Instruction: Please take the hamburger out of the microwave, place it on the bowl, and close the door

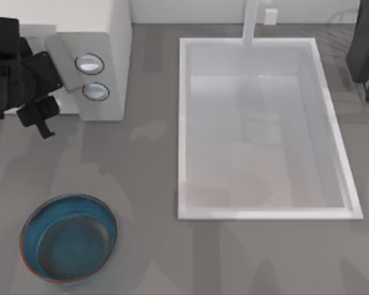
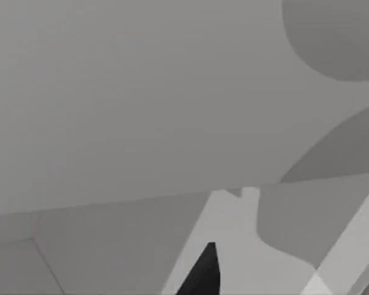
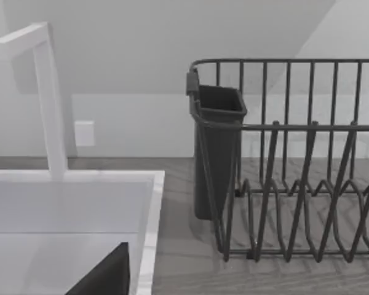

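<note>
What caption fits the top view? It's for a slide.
Left gripper beside the microwave; bowl sits empty near the sink.

This is a rendered kitchen counter. A large white rectangular sink basin (image 1: 264, 129) fills the centre and right of the top view, with a white angular faucet (image 3: 46, 92) rising behind it. A white boxy microwave with two round silver-blue dials (image 1: 95, 67) sits at upper left, and a dark wire dish rack with a cutlery cup (image 3: 283, 160) stands beside the sink on the grey wood-grain countertop (image 1: 147, 160).
</note>
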`<state>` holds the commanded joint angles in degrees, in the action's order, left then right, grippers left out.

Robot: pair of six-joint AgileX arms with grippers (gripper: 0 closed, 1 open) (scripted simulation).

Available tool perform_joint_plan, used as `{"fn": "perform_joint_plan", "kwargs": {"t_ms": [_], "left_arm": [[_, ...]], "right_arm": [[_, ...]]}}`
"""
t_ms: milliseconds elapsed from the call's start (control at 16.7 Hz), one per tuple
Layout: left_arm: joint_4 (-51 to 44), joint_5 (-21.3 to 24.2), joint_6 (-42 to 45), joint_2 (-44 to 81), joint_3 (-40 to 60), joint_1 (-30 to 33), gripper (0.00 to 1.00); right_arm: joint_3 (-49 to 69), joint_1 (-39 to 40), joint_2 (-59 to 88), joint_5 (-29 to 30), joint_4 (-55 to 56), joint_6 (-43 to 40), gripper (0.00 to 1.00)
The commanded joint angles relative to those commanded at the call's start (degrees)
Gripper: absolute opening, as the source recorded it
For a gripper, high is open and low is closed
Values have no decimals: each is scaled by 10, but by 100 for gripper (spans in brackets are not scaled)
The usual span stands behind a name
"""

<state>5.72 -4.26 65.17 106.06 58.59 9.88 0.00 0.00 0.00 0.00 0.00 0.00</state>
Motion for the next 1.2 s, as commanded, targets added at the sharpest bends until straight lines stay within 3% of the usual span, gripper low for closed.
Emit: {"fn": "perform_joint_plan", "kwargs": {"t_ms": [720, 960, 1200], "left_arm": [[-690, -179, 863, 107, 228, 214, 0], [-874, -229, 1098, 180, 266, 273, 0], [-1005, -264, 1267, 258, 281, 316, 0]], "right_arm": [[0, 0, 0, 0, 0, 0, 100], [0, 0, 0, 0, 0, 0, 100], [0, 0, 0, 0, 0, 0, 100]]}}
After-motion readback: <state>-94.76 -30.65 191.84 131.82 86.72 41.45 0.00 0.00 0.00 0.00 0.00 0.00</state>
